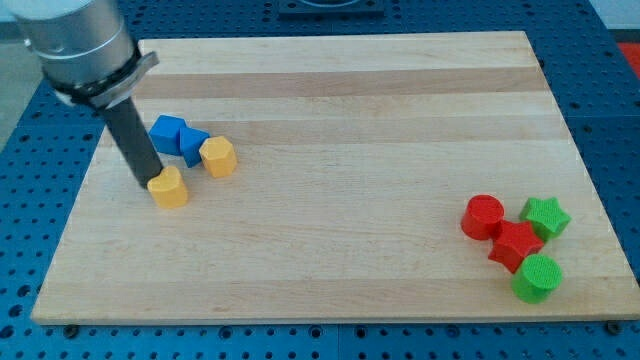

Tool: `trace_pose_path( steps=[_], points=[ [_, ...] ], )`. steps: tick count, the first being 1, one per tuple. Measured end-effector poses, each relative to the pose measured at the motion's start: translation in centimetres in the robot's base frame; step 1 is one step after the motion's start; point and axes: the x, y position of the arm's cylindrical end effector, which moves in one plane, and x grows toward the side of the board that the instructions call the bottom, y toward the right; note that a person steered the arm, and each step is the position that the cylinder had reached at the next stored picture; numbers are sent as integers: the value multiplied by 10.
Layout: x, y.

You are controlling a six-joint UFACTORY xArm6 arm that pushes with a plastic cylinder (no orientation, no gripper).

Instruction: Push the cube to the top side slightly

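A pale wooden board lies flat on a blue perforated work surface, seen from slightly above in the one camera view.

The arm carries no gripper, so there is nothing to open or close: it ends in a straight dark rod. My tip rests at the board's far view-left, touching or just beside the upper left edge of a yellow heart-like block.

The task's thing, the blue cube, sits at about 1 o'clock from my tip, near it, toward the view's top. Touching the blue cube at its 4 o'clock is a second blue block, shape unclear. Just beside that, at its 4 o'clock, stands a yellow hexagonal block.

The blue cube looks small, rigid and light, likely sliding easily on smooth wood. With no way to grasp, the best contact would be the middle of its bottom-facing side, so it travels straight toward 12 o'clock without spinning. The rod's shaft now crosses close to the blue cube's left. The second blue block crowds its lower right and may be dragged along; the yellow heart-like block lies below the approach line.

Well apart, at the board's lower view-right, cluster a red cylinder, a red star, a green star and a green cylinder. They are no obstacle.
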Motion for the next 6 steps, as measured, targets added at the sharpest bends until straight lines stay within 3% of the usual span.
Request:
trace_pose_path(
  steps=[1, 3, 4, 6],
  points=[
    [-1, -1],
    [-94, -17],
    [-84, -28],
    [-1, -46]
  ],
)
